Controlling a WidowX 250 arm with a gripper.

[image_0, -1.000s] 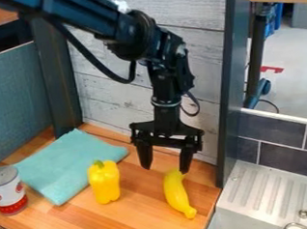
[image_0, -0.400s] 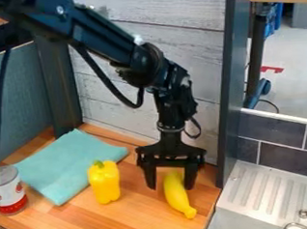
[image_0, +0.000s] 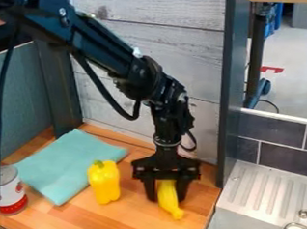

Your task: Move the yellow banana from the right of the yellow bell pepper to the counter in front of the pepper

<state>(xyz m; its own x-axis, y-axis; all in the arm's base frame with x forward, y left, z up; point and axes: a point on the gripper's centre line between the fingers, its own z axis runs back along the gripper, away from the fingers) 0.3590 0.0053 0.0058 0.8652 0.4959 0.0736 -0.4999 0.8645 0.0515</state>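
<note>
Banana (image_0: 168, 201), yellow and curved, is lying on the brown wooden counter (image_0: 101, 224), right of a glossy yellow bell pepper (image_0: 105, 184) with a green stem. We are holding the banana in our black two-finger gripper (image_0: 167, 195), its fingers standing narrow around the fruit and pointing down. Behind and left of the pepper, a flat teal cloth (image_0: 65, 162) is resting; farther left, we are seeing a white-and-red cylindrical can (image_0: 13, 196). Well right of the pepper, a ridged grey drainboard (image_0: 266, 190) is sitting.
</note>
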